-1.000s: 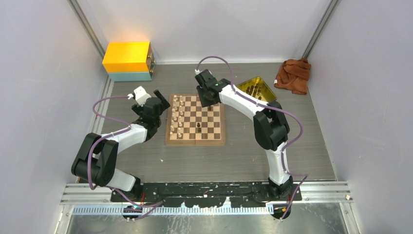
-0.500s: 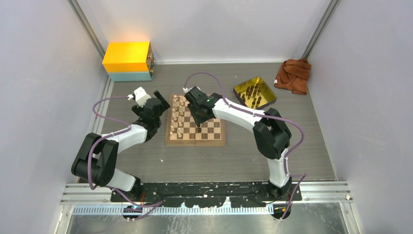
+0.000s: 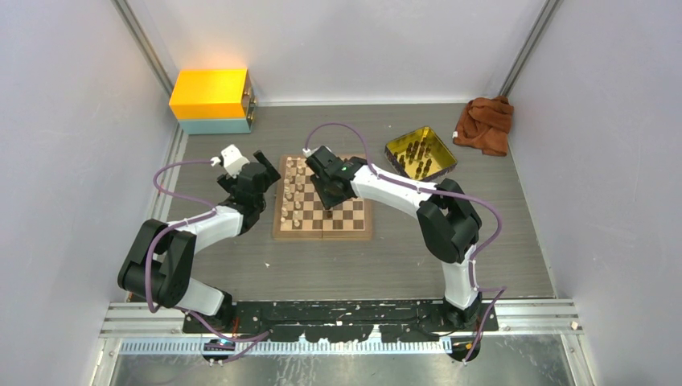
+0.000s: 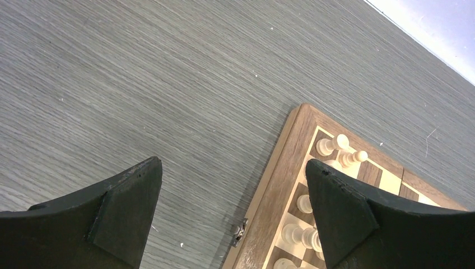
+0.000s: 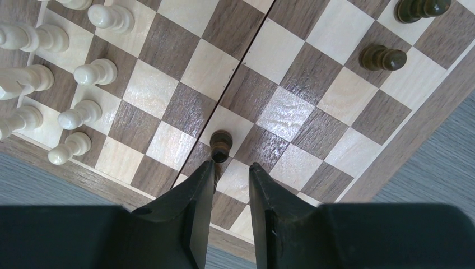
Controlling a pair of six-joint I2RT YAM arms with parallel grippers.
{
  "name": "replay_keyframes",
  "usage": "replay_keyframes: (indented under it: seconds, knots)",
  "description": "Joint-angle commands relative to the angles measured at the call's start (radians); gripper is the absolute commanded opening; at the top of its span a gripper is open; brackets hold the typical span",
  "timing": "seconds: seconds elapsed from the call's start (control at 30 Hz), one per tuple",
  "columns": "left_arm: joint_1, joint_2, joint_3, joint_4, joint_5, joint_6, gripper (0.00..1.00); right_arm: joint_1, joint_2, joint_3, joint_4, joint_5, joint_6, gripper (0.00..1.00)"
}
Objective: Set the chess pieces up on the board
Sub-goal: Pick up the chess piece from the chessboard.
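Note:
The board lies mid-table. Cream chess pieces fill its left two columns. Two dark pieces stand by the centre seam, and two more stand near the right edge. My right gripper hovers low over the board, jaws narrowly open with nothing between them. Its left fingertip is right at the dark pieces by the seam. In the top view one of them still shows just below the right gripper. My left gripper is wide open and empty over the table beside the board's left border, near cream pieces.
A yellow tray holding several dark pieces sits right of the board. A yellow and teal box stands at the back left. A brown cloth lies at the back right. Grey walls close in both sides.
My right gripper has swung from the board's far edge down and left to the two dark pieces near the centre seam. The left arm has not moved.

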Motion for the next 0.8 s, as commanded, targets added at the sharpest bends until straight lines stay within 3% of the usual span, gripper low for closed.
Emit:
replay_keyframes:
  seconds: [0.0, 0.77]
  knots:
    - [-0.006, -0.02, -0.002, 0.032, -0.032, 0.006, 0.99, 0.006, -0.039, 0.019, 0.037, -0.015, 0.003, 0.36]
    - [-0.006, -0.017, -0.005, 0.039, -0.038, 0.008, 0.99, 0.007, 0.027, 0.063, 0.044, -0.047, -0.002, 0.36]
